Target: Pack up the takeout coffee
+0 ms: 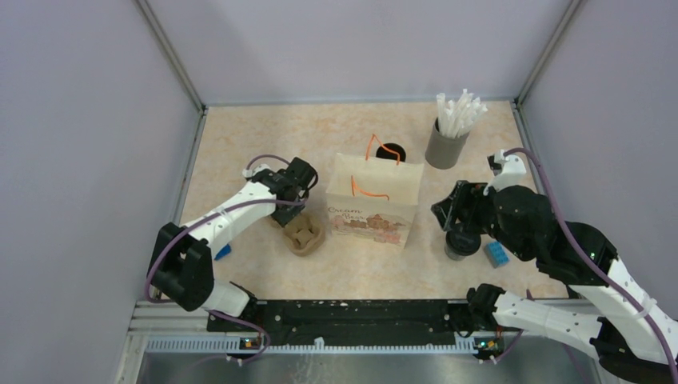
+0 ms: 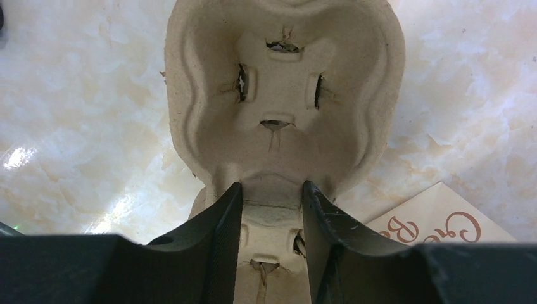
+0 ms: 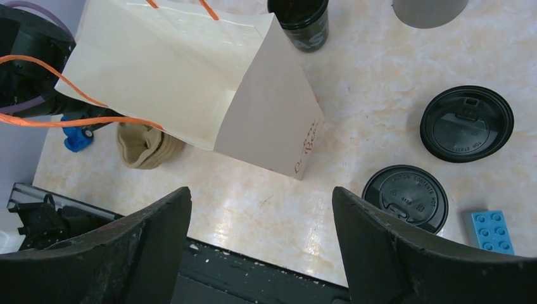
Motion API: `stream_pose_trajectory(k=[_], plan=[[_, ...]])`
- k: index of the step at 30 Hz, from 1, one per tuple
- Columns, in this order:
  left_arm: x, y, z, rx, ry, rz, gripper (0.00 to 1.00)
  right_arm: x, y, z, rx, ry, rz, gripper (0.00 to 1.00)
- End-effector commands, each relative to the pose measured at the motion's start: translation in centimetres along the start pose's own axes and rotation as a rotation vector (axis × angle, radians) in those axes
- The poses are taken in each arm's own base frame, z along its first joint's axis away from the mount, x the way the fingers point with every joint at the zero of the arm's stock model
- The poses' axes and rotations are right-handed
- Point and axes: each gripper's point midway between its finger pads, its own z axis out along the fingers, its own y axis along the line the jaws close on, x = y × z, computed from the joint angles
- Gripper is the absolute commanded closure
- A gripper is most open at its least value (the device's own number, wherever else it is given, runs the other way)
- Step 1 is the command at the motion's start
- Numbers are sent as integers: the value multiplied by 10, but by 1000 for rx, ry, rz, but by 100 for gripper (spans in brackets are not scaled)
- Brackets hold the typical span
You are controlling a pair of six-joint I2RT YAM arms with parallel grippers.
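Bag (image 1: pixel 376 200) beside cup tray (image 2: pixel 285 82); left end effector (image 2: pixel 272 187) straddles it, grip unclear; right end effector (image 3: pixel 261 196) apart.

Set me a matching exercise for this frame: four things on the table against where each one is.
Things:
1 paper bag
2 cup carrier
3 straws
4 blue brick

Places:
A in the grey holder
B between the left jaws
C beside the lidded cup
D upright at mid-table

Pairs: 1-D, 2-B, 3-A, 4-C.
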Motion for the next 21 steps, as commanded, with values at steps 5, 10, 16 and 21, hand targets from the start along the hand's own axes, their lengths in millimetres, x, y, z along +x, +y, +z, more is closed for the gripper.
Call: stream_pose_trajectory(k=[5,10,16,21], plan=[[-24,-14,-24,60,-45,19,73,-19,8,-3,-31,-68,18,20],[-39,-9,-47,71,-67,58,75,-14,18,0,-68,-42,27,20],[-58,-8,-82,157,-104,215,72,-2,27,5,-90,9,102,20],[-71,-30,-129,392,-140,439,69,4,26,8,-63,33,167,20]])
